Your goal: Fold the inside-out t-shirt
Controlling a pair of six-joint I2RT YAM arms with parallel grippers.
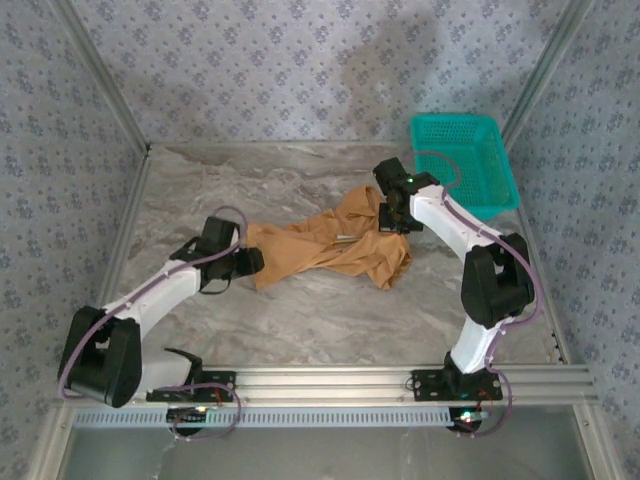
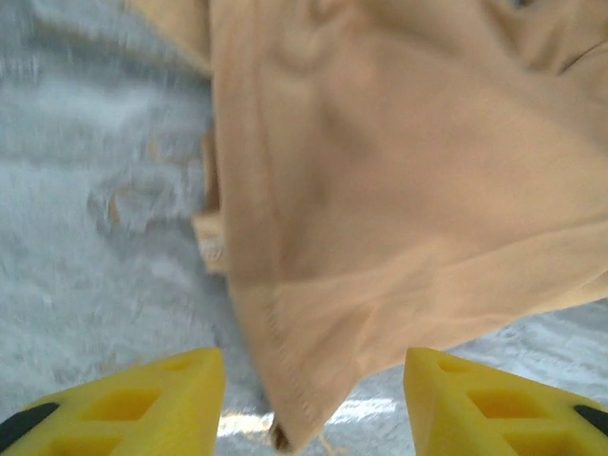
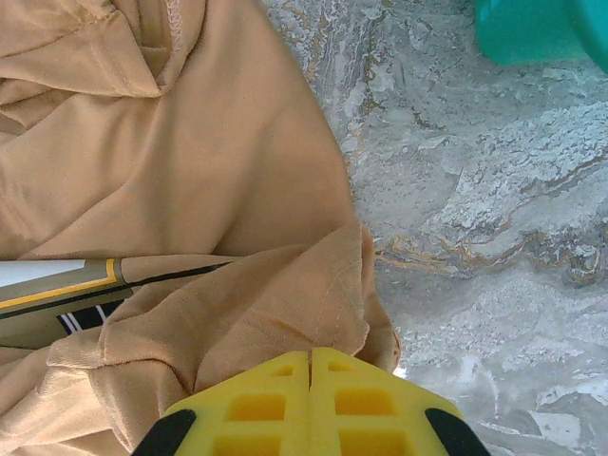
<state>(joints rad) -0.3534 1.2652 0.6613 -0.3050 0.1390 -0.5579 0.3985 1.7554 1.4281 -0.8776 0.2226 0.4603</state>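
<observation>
The inside-out t-shirt point(image 1: 330, 245) lies crumpled on the marble table, an orange-tan cloth stretched between the two arms. At the shirt's left end my left gripper point(image 1: 250, 262) is open. In the left wrist view a hemmed corner of the t-shirt point(image 2: 399, 190) hangs loose between the parted yellow fingers point(image 2: 152, 399) of the left gripper point(image 2: 313, 380), touching neither. My right gripper point(image 1: 392, 222) is at the shirt's far right edge. In the right wrist view the right gripper point(image 3: 311, 356) is shut, holding nothing above the t-shirt point(image 3: 190, 161). A striped label point(image 3: 57, 294) shows on the cloth.
A teal basket point(image 1: 470, 150) stands at the back right, close behind the right arm; its corner point(image 3: 537, 28) shows in the right wrist view. Bare marble table point(image 1: 330, 320) lies in front of the shirt. Metal frame posts and patterned walls close in the sides.
</observation>
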